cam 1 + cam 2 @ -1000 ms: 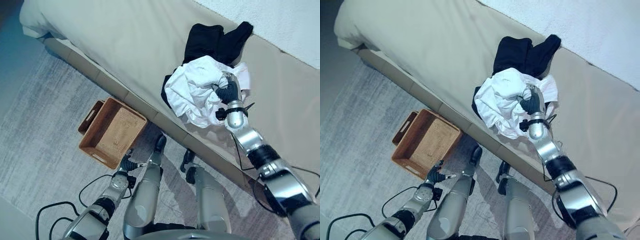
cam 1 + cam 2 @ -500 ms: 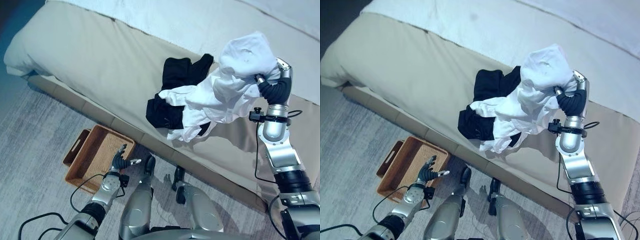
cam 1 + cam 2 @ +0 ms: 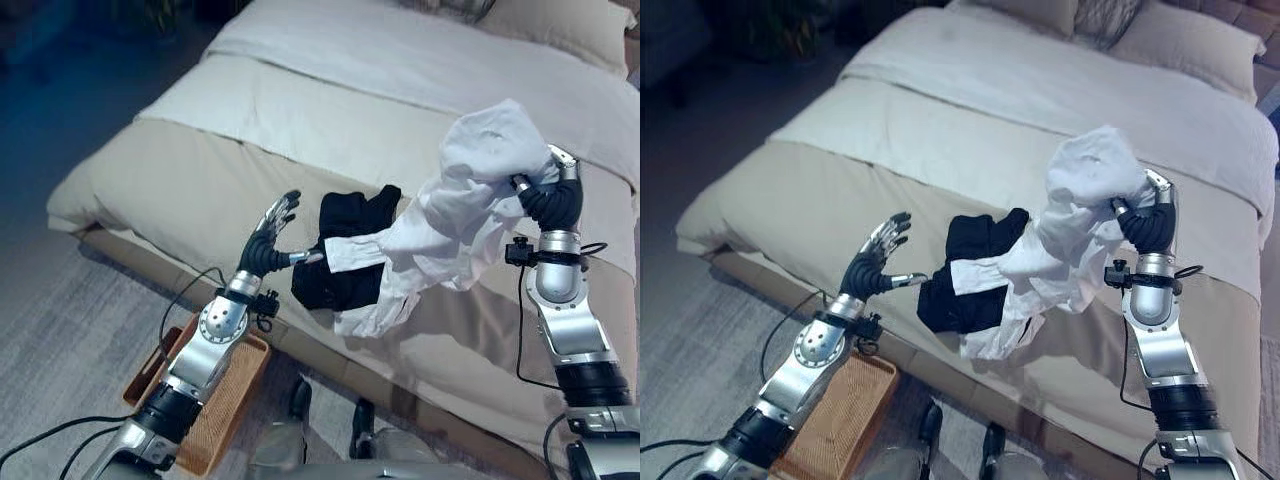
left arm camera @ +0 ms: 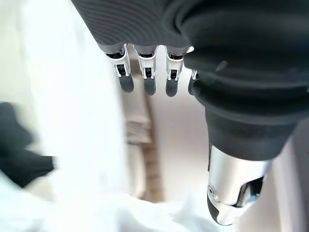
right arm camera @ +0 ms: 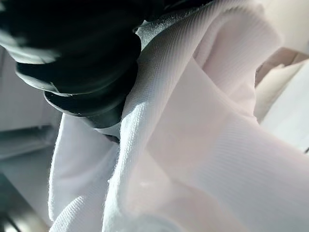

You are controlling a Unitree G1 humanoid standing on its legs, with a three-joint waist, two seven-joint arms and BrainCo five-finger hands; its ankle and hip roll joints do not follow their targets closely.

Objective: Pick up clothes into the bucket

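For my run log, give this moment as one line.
right robot hand: holds white shirt raised | left robot hand: open near sleeve | black garment: on bed | basket: floor

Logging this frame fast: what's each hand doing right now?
Left hand: open, fingers spread, raised over the bed edge, holding nothing.
Right hand: shut on the white garment, lifted above the bed.

The crumpled white cotton shirt (image 3: 455, 210) hangs from the right hand (image 3: 548, 196), its fingers visibly gripping the cloth. A trailing sleeve covers part of the black garment (image 3: 345, 262) on the bed. The left arm hides much of the woven brown basket (image 3: 225, 405).
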